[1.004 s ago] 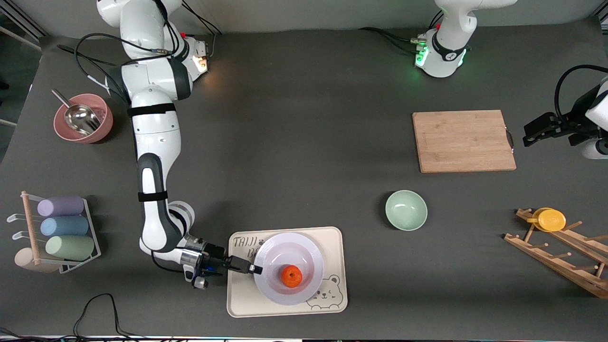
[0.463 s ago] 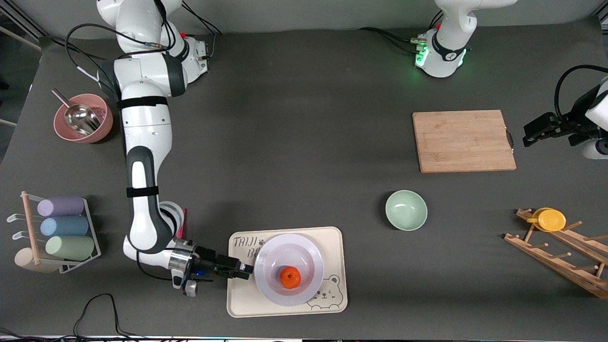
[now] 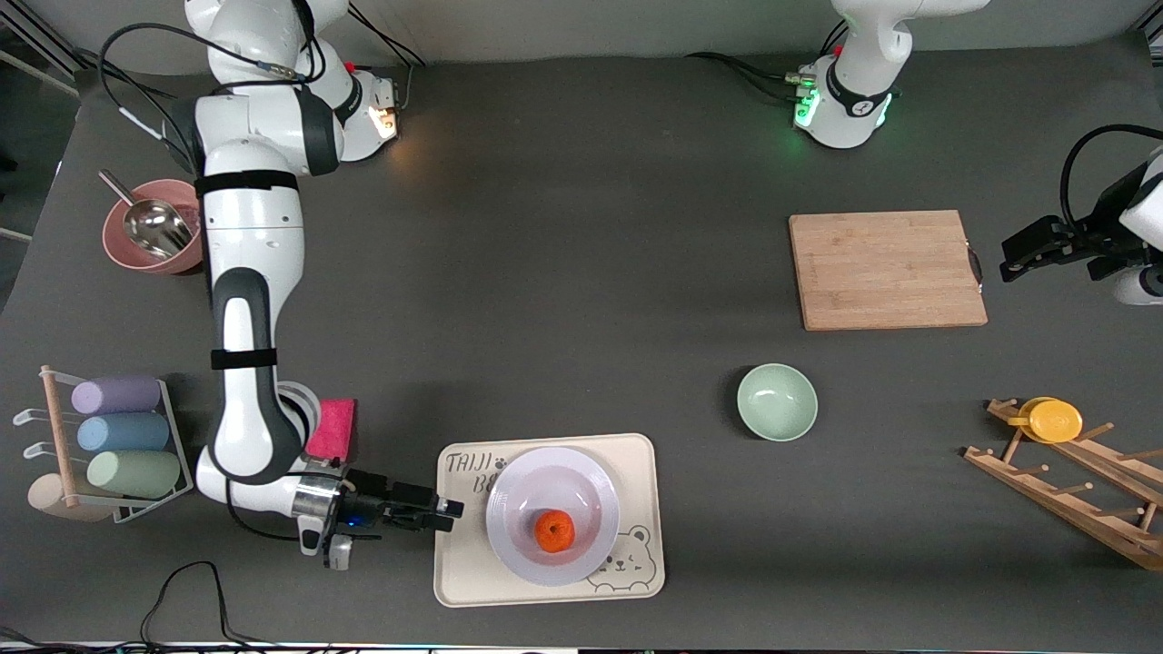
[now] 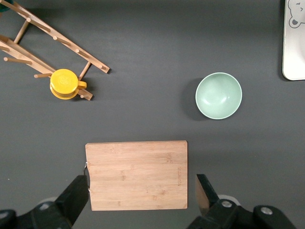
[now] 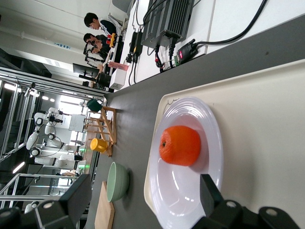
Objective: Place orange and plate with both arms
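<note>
- The small round bright-orange orange [image 3: 554, 530] lies in the middle of the round, shallow, pale-lavender glossy plate [image 3: 520, 490].
- The plate rests on the cream rectangular tray with a bear drawing [image 3: 636, 509], and covers the tray's middle.
- The right gripper [image 3: 443, 514] is low at the tray's edge toward the right arm's end of the table, just beside the plate but apart from it; its jaws stand wide apart and hold nothing.
- The left gripper [image 3: 1010, 257] waits high above the rectangular wooden cutting board [image 3: 886, 269], well apart from the tray; its jaws are spread wide and empty.
- The mint-green bowl [image 3: 777, 401] stands between the tray and the board.
</note>
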You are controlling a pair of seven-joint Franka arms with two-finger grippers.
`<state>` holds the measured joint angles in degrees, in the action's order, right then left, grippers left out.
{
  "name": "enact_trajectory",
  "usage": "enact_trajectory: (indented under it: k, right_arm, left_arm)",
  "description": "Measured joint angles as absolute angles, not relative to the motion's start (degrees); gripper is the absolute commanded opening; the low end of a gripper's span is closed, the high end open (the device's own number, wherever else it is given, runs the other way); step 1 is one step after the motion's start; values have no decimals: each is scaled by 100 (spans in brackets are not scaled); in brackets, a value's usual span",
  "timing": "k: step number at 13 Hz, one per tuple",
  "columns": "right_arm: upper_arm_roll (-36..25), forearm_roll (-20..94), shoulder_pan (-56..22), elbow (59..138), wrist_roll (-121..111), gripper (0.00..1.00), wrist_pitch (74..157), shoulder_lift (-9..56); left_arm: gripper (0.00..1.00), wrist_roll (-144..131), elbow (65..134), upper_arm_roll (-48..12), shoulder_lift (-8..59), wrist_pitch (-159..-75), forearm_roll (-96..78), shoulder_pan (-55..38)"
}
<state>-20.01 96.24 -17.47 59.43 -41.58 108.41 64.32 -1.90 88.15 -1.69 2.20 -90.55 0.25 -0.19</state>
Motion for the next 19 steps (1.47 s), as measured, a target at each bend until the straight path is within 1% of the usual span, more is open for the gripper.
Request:
enact_trajectory:
  k: [3, 6, 10, 14, 19]
  right_arm:
    - [-2026, 8887, -1725, 6799, -4157, 100, 10687, 5662]
    - [-2091, 7765, -1754, 7637, -4151, 100, 10672, 4852]
    - [-2453, 6164, -1770, 8491, -4046, 100, 10665, 3997]
    - [-2596, 4576, -1797, 8964, -3359, 100, 10657, 3355]
    - [-2762, 2547, -2207, 9360, -2130, 100, 10653, 2544]
  left_arm:
    - [100, -190, 8816, -169, 220, -9059, 25, -20]
    - [100, -190, 8818, -169, 221, -9060, 25, -20]
    - [100, -190, 8820, -170, 223, -9062, 25, -21]
    - [100, -190, 8821, -170, 223, -9062, 24, -22]
    - [100, -190, 8823, -170, 223, -9063, 24, -22]
